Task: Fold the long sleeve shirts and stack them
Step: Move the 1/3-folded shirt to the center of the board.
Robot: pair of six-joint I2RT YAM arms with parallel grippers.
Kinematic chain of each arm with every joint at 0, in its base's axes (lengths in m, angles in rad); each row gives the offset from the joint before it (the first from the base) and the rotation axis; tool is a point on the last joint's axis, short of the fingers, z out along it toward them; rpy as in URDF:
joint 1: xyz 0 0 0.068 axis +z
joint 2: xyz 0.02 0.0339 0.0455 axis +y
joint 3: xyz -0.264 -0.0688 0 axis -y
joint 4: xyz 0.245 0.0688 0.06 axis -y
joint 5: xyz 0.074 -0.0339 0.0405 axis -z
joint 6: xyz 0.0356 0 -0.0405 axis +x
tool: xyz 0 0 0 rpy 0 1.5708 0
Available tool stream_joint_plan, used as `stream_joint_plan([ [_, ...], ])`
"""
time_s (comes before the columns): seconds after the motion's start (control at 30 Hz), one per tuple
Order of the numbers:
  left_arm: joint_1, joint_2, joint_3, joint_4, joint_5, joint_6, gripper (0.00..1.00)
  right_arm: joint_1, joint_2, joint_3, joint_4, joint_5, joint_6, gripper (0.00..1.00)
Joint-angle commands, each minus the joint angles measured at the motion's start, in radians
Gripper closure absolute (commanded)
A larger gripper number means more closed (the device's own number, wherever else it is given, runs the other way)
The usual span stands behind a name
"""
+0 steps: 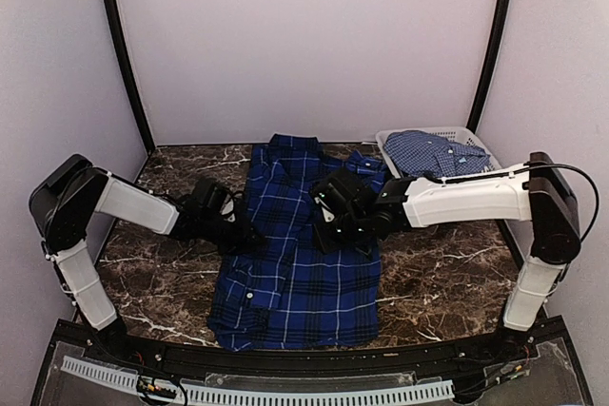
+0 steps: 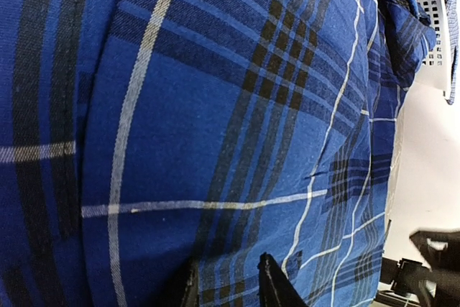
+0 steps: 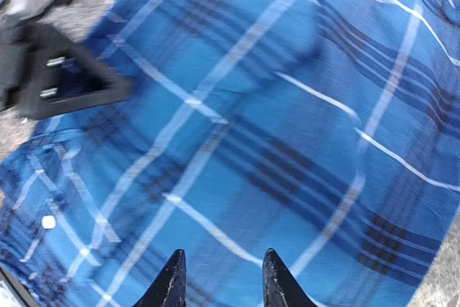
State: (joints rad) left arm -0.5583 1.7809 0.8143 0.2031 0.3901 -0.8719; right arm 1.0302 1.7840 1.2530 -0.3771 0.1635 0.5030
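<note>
At the near edge of the marble table (image 1: pixel 447 263), just beyond the 2 arm bases, lies the hem of the dark plaid shirt (image 1: pixel 290 282). It is spread flat and lengthwise, hem toward the arms and collar toward the back wall.

Halfway up it, the left gripper (image 1: pixel 236 230) sits at the shirt's left edge. In the left wrist view this gripper (image 2: pixel 230 289) shows its jaws part-way apart, and the plaid shirt (image 2: pixel 215 106) bulges close against the lens and fills the gap between the tips. Whether they pinch the cloth cannot be told.

Across from it, the right gripper (image 1: pixel 328 225) is over the shirt's right half, about level with the left one. Its own camera shows the right gripper (image 3: pixel 224 282) with jaws moderately parted and nothing between them, and the plaid shirt (image 3: pixel 287 106) lies blurred underneath. A white button (image 3: pixel 49 222) shows at the lower left of that view.

Farther back, at the table's far right corner, stands the pale lattice basket (image 1: pixel 385 145), with the lighter checked shirt (image 1: pixel 433 152) bundled inside it. The plaid shirt's right shoulder lies just beside the basket's near left corner.
</note>
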Motion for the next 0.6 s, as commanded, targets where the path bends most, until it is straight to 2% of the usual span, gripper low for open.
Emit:
stream_joint_plan([
  [0.0,0.006,-0.083,-0.120,-0.114,-0.131,-0.007,0.72,-0.043,-0.047,-0.049,0.055,-0.003,0.030,0.66],
  [0.2,0.014,-0.212,-0.226,-0.195,-0.205,0.025,0.72,-0.091,-0.038,-0.052,0.075,-0.022,0.014,0.66],
  [0.33,0.014,-0.290,-0.279,-0.233,-0.187,0.021,0.72,-0.114,0.012,-0.010,0.091,-0.049,-0.001,0.66],
  [0.43,0.015,-0.329,-0.292,-0.236,-0.167,0.016,0.73,-0.129,0.077,0.086,0.100,-0.069,-0.024,0.66],
  [0.57,0.014,-0.368,-0.283,-0.258,-0.154,0.029,0.73,-0.146,0.208,0.301,0.085,-0.050,-0.090,0.66],
])
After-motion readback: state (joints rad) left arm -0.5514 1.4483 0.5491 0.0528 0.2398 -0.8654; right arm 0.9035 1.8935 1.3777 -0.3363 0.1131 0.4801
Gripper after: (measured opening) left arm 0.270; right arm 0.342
